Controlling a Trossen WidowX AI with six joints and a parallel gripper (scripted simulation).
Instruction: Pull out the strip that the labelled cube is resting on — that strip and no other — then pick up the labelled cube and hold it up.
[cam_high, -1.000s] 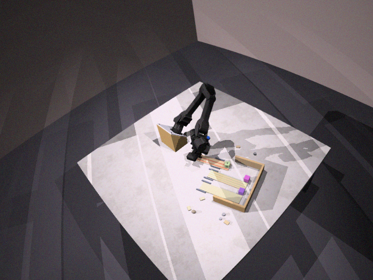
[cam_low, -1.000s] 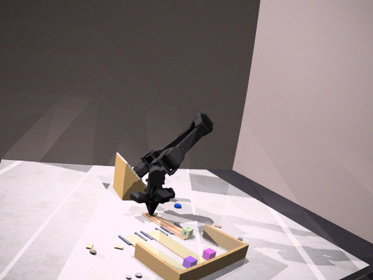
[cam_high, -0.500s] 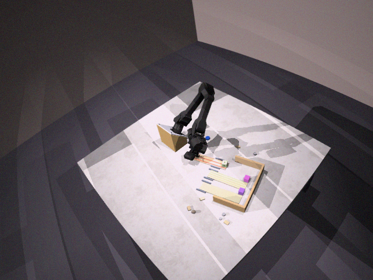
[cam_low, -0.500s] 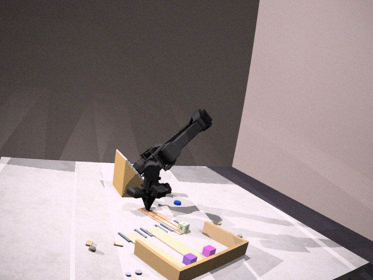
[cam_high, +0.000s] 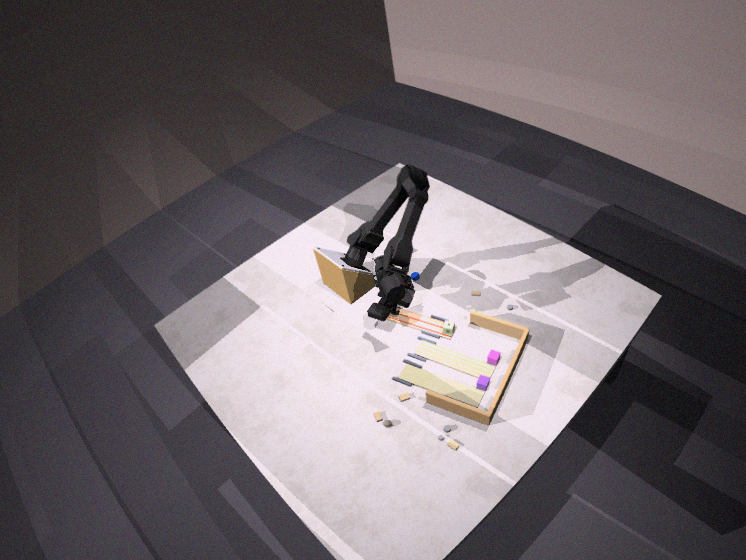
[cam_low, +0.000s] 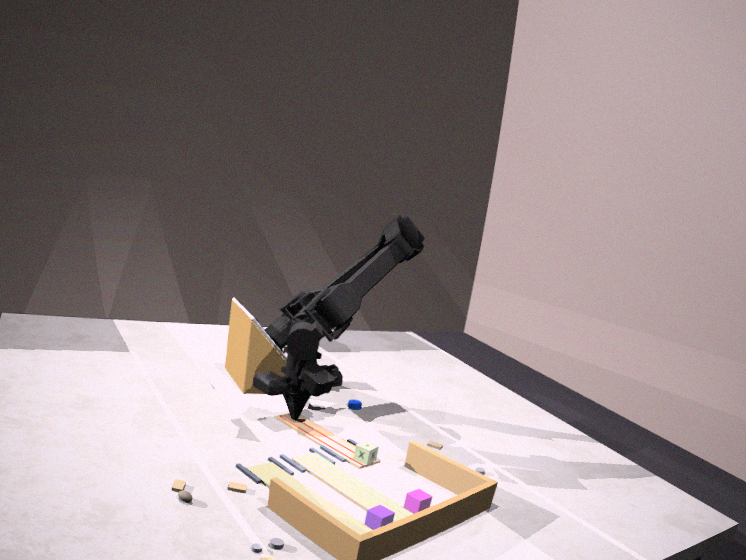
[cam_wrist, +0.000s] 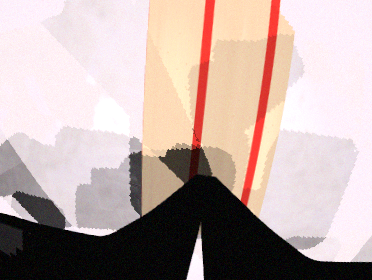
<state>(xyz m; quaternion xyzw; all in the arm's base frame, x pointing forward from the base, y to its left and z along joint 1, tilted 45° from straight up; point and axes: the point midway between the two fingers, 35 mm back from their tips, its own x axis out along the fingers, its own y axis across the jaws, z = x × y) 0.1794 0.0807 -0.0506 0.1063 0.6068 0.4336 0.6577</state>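
My gripper is shut with nothing between its fingers. Its tips are down at the top face of the red-lined tan strip, near the end away from the labelled cube. The pale green labelled cube, with dark marks on its faces, sits upright on the strip's other end; it is out of the wrist view. A yellow-lined strip and a plain yellowish strip lie beside it. The black fingers hide part of the red-lined strip in the wrist view.
A magenta cube and a purple cube are at the other strips' far ends, inside a three-sided wooden wall. Dark rails flank the strips. A wooden wedge and blue disc stand near the arm.
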